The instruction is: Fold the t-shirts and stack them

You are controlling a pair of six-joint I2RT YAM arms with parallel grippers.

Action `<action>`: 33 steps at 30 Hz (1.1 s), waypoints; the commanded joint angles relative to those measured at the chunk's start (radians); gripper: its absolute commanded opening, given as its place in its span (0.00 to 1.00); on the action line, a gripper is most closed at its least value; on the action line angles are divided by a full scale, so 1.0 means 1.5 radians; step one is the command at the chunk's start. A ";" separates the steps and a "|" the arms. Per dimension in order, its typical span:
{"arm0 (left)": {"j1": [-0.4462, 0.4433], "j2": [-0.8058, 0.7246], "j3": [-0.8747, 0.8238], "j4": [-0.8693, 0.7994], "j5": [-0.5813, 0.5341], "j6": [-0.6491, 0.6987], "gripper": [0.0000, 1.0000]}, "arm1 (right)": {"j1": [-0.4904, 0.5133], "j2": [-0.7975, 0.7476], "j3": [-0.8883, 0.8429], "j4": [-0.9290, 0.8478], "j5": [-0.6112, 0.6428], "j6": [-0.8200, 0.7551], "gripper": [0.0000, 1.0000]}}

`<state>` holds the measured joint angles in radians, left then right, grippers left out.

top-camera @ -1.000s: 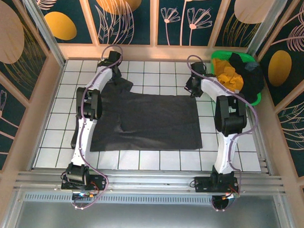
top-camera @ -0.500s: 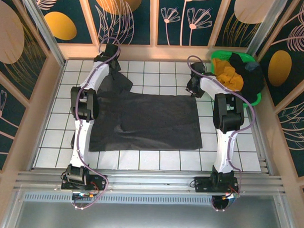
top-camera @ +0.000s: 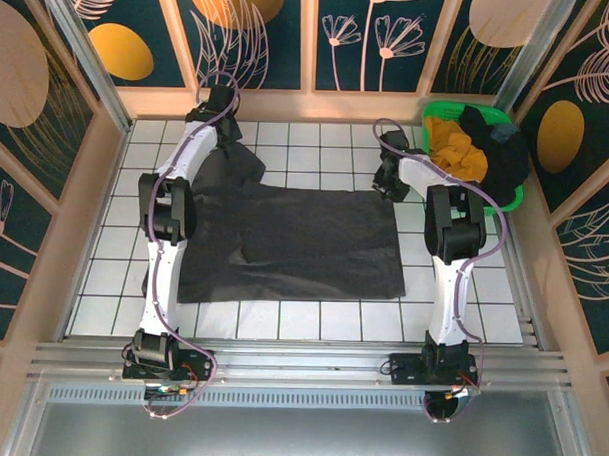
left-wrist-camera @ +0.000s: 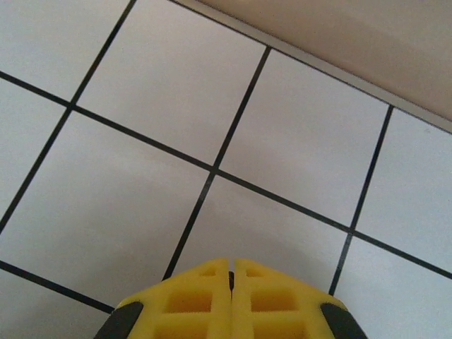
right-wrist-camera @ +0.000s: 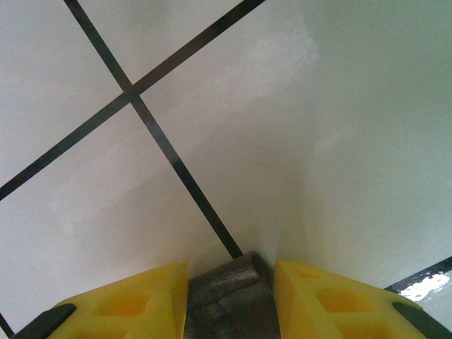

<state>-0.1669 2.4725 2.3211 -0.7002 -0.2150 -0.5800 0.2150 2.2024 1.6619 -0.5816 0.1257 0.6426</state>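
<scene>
A charcoal-black t-shirt [top-camera: 294,243] lies spread flat across the middle of the white tiled floor. Its far left part [top-camera: 242,161] is drawn up towards the back wall, where my left gripper [top-camera: 226,125] sits. In the left wrist view that gripper [left-wrist-camera: 231,263] is shut, with a thin dark sliver of cloth pinched between the yellow pads. My right gripper [top-camera: 388,176] is at the shirt's far right corner. In the right wrist view it [right-wrist-camera: 229,272] is closing on a bit of dark cloth [right-wrist-camera: 226,300] just above the tiles.
A green mesh basket [top-camera: 444,106] stands in the far right corner, holding a mustard-yellow shirt [top-camera: 457,148] and a black one [top-camera: 499,155]. Wooden walls [top-camera: 289,105] close in the back and both sides. A metal rail [top-camera: 300,363] runs along the near edge.
My left arm has stretched a little farther towards the back wall, drawing the shirt's far left part with it. My right gripper has shifted slightly at the far right corner.
</scene>
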 commanded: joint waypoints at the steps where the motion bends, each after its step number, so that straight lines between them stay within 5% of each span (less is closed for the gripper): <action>1: -0.004 -0.054 -0.016 -0.001 0.010 -0.011 0.00 | -0.002 0.032 0.015 -0.029 0.000 0.007 0.38; 9: -0.004 -0.123 -0.091 0.005 0.023 -0.019 0.00 | -0.002 0.002 -0.004 -0.021 -0.004 0.001 0.00; 20: -0.004 -0.362 -0.357 0.048 0.033 -0.036 0.00 | 0.002 -0.126 -0.077 0.030 -0.035 -0.050 0.00; 33: -0.004 -0.859 -0.837 0.019 -0.044 -0.212 0.00 | 0.031 -0.328 -0.308 0.055 -0.008 -0.058 0.00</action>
<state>-0.1669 1.2949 1.1591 -0.6415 -0.2466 -0.7849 0.2546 1.7824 1.2758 -0.4942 0.0860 0.5552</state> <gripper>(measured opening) 0.044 0.049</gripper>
